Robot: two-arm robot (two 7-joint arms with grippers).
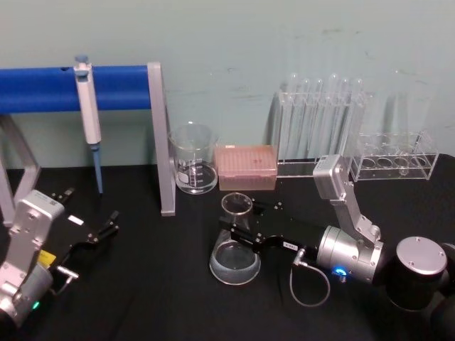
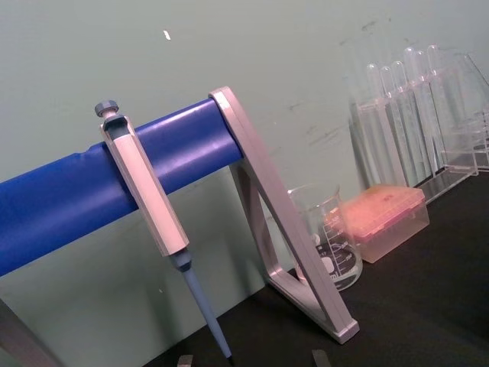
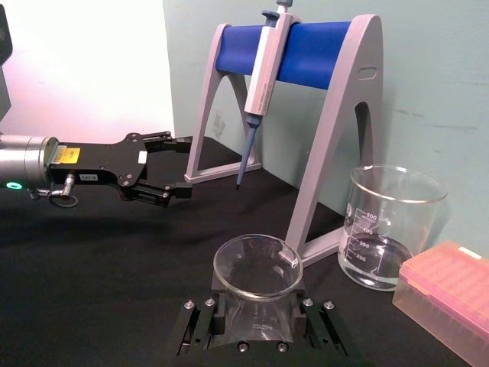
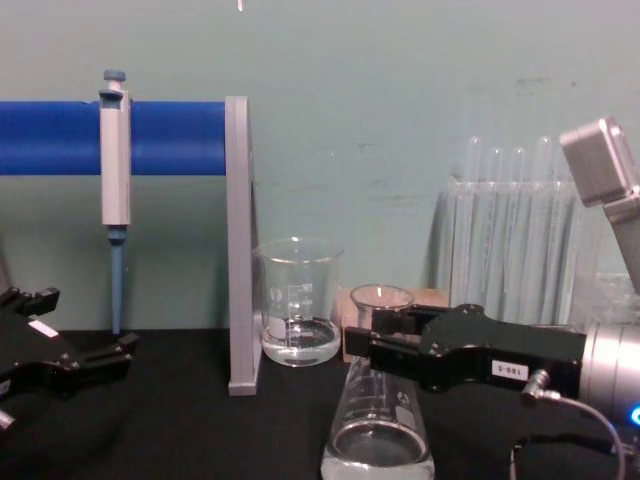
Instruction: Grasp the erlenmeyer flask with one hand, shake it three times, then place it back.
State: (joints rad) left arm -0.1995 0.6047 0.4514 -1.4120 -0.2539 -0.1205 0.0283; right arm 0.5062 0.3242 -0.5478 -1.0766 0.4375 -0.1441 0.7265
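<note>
The erlenmeyer flask (image 1: 234,264) stands upright on the black table at the middle, with a little clear liquid in its wide base (image 4: 378,440). My right gripper (image 1: 239,222) reaches in from the right and is shut on the flask's neck, one black finger on each side. In the right wrist view the flask's open rim (image 3: 257,264) sits between the fingers (image 3: 200,327). In the chest view the gripper (image 4: 368,340) holds just under the rim. My left gripper (image 1: 99,229) rests open at the table's left, well away from the flask.
A glass beaker (image 1: 193,168) and a pink tip box (image 1: 246,167) stand behind the flask. A pipette (image 1: 88,114) hangs on the blue-barred stand (image 1: 160,135) at back left. Test-tube racks (image 1: 323,124) line the back right.
</note>
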